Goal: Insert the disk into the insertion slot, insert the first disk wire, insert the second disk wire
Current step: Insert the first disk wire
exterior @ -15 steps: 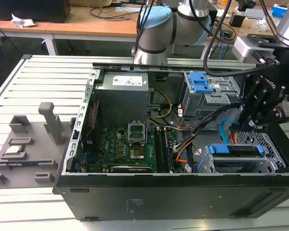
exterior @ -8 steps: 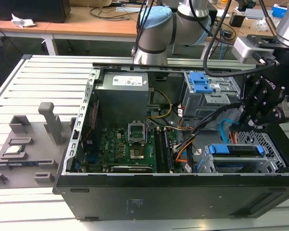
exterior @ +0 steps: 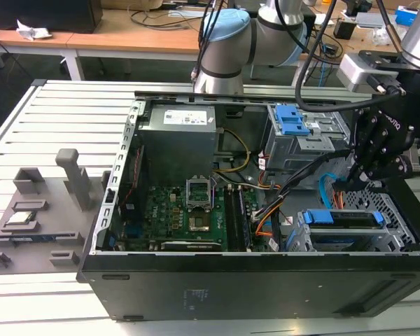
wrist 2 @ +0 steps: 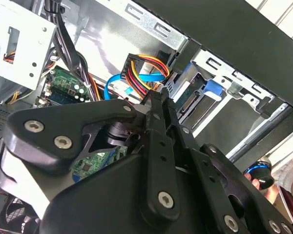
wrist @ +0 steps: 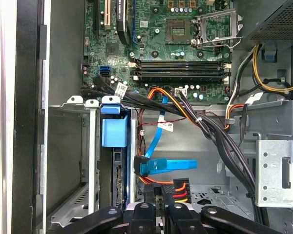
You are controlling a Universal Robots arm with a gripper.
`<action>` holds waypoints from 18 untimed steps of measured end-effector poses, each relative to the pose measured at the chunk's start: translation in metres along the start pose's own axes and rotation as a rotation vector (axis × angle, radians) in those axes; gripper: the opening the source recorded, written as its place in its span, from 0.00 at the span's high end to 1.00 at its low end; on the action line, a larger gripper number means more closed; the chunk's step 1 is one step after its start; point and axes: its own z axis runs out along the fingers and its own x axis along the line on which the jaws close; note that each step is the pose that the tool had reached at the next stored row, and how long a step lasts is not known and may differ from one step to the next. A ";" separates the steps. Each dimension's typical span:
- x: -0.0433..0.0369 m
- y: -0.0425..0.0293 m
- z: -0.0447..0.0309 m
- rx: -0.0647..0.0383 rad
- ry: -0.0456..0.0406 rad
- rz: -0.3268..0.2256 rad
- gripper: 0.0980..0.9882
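Already the disk [exterior: 343, 218] sits in the insertion slot [exterior: 399, 210] at the exterior view's near right, so the step in hand looks like the first disk wire [wrist: 179, 187], whose black plug the gripper [wrist: 161, 204] pinches narrowly just beside the disk's connector edge, and seating it should call for careful squaring-up.

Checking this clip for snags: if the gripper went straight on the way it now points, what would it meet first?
Most likely the flat blue cable, lying just beyond the power plug held in the gripper. Depth is unclear, so it might pass beside it.
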 end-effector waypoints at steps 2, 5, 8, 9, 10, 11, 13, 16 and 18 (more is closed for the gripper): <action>0.0000 0.0000 0.0000 0.000 0.0000 0.000 0.93; 0.0032 -0.0002 0.0005 0.000 0.0001 0.000 0.93; 0.0088 -0.0003 0.0011 0.000 0.0002 0.000 0.93; 0.0114 -0.0004 0.0015 0.000 0.0001 0.000 0.93; 0.0144 -0.0004 0.0019 0.000 0.0002 0.000 0.93; 0.0167 -0.0004 0.0022 0.000 0.0002 0.000 0.93; 0.0232 -0.0006 0.0029 0.000 0.0003 0.000 0.93; 0.0317 -0.0010 0.0044 0.000 0.0000 0.000 0.93; 0.0327 -0.0017 0.0055 0.000 -0.0001 0.000 0.93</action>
